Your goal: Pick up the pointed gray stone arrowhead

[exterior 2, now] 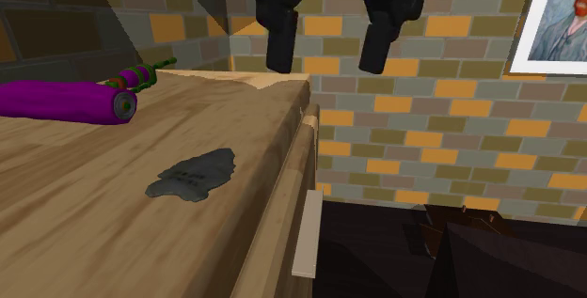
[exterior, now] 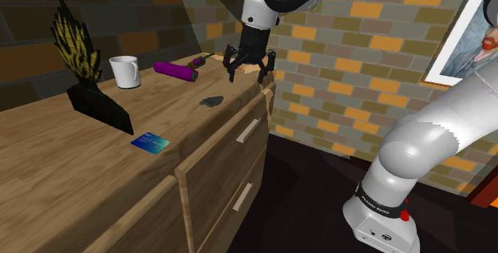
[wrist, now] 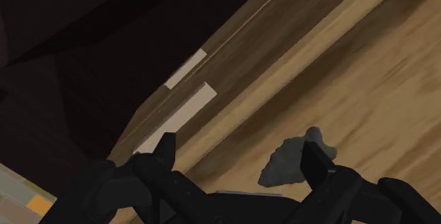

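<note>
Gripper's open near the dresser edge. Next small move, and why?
Probably slide inward over the dresser top before descending. The open gripper hangs above the edge, and the grey arrowhead lies flat off to one side, not centred between the jaws; dropping now would likely miss it.

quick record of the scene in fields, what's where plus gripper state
target: gray arrowhead, lying flat on the wooden dresser top, near its drawer-side edge
gripper: open, empty, raised above the dresser edge, clear of the arrowhead
other items: purple cylinder, white mug, blue card, black and yellow ornament
task state: arrowhead not yet grasped
</note>
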